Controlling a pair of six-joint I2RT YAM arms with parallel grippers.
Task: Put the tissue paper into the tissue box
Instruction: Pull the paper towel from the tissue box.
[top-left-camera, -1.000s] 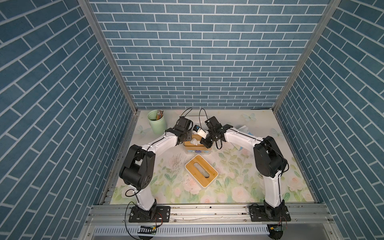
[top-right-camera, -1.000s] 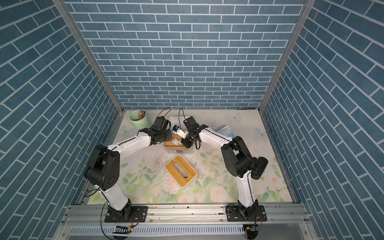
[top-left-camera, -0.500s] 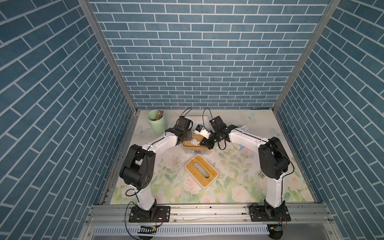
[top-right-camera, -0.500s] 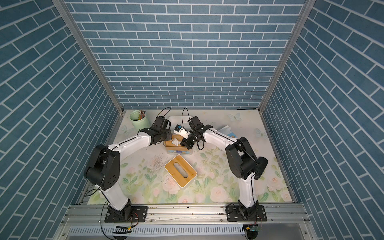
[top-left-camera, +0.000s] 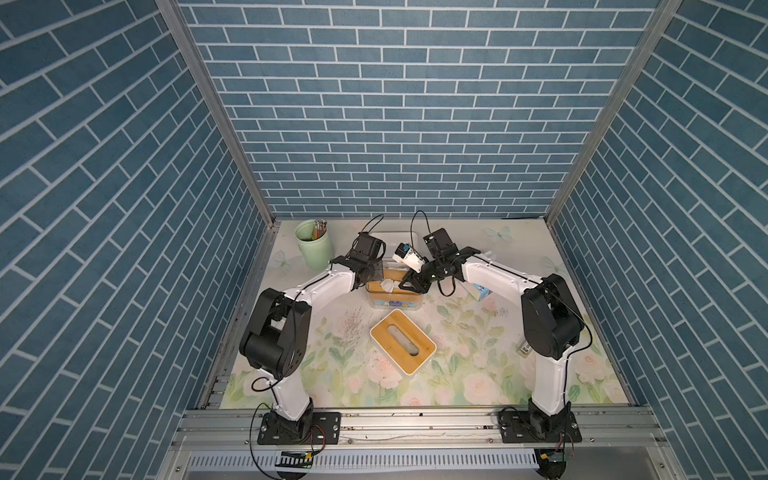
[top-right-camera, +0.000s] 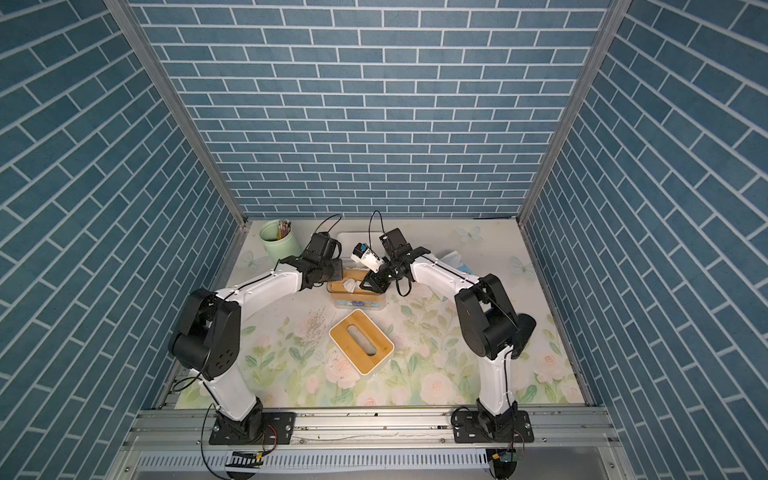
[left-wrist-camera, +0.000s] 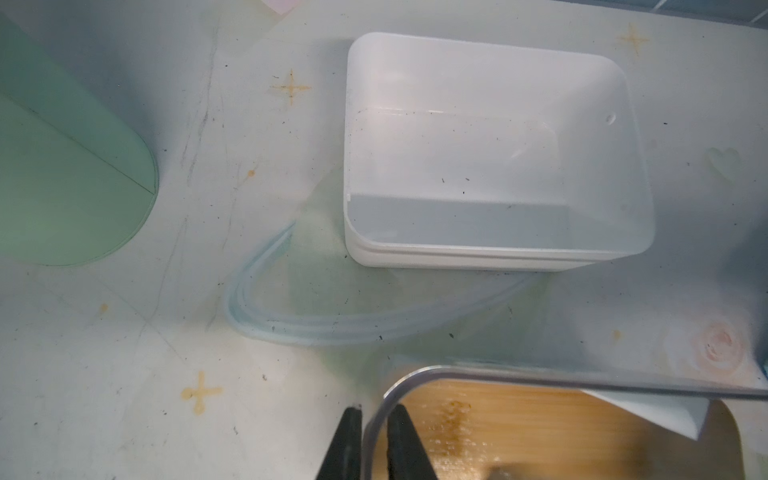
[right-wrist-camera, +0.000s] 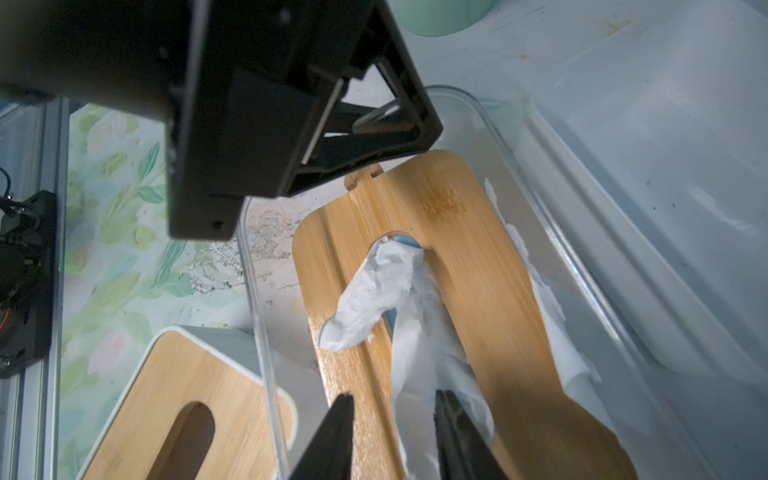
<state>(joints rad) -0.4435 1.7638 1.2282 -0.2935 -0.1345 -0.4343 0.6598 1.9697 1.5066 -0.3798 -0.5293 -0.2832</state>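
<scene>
The tissue box (top-left-camera: 395, 296) (top-right-camera: 357, 300) is a clear plastic tub with a slotted bamboo plate (right-wrist-camera: 478, 270) lying inside it. White tissue paper (right-wrist-camera: 374, 299) (top-left-camera: 389, 285) pokes up through the slot and drapes over the plate. My right gripper (right-wrist-camera: 395, 395) (top-left-camera: 409, 282) hovers open over the plate, and the tissue strip lies against one finger. My left gripper (left-wrist-camera: 375, 409) (top-left-camera: 371, 274) is partly open around the tub's clear wall (left-wrist-camera: 540, 376) at a corner, one finger inside and one outside.
A white box with a slotted bamboo top (top-left-camera: 402, 341) (right-wrist-camera: 174, 395) sits just in front of the tub. A white plastic container (left-wrist-camera: 490, 158) stands behind it, a green pencil cup (top-left-camera: 314, 249) at the back left, and a blue packet (top-left-camera: 482, 291) under the right arm.
My right gripper has gone from shut to open, and the tissue strip is no longer pinched between its fingers. My left gripper has partly closed around the tub wall.
</scene>
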